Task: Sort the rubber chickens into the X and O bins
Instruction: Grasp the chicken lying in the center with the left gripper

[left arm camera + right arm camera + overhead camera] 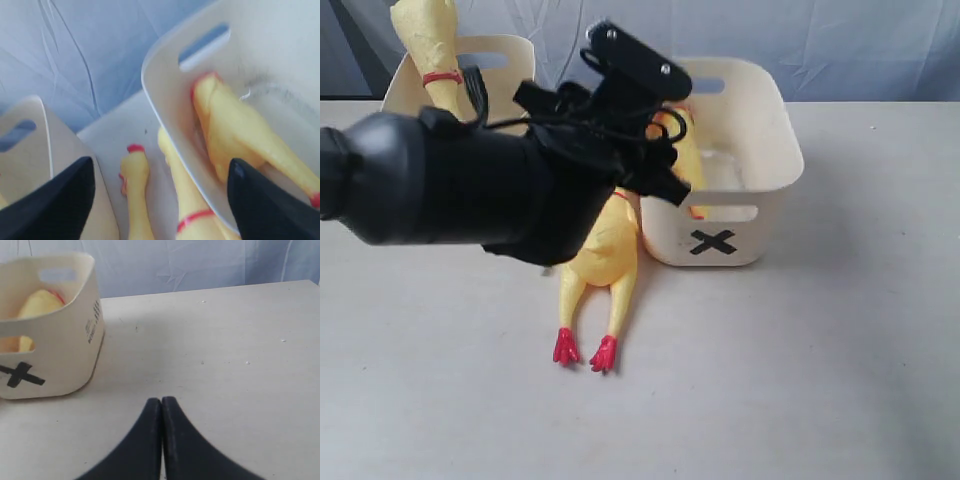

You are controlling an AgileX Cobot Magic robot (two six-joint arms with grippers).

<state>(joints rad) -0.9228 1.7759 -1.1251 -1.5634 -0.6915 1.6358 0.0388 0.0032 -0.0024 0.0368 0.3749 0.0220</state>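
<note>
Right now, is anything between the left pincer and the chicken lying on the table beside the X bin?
Nothing visible blocks that chicken: the open left pincer hangs over it. But the rim of the X bin runs between its fingers, one finger over the bin's inside, so closing may catch it.

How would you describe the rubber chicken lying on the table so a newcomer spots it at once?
Find the cream X bin; just left of it, partly under the black arm, a yellow chicken lies on the table. Unlike the chicken inside that bin and the chicken poking up from the rear bin, it lies flat outside both, red feet nearest the camera.
</note>
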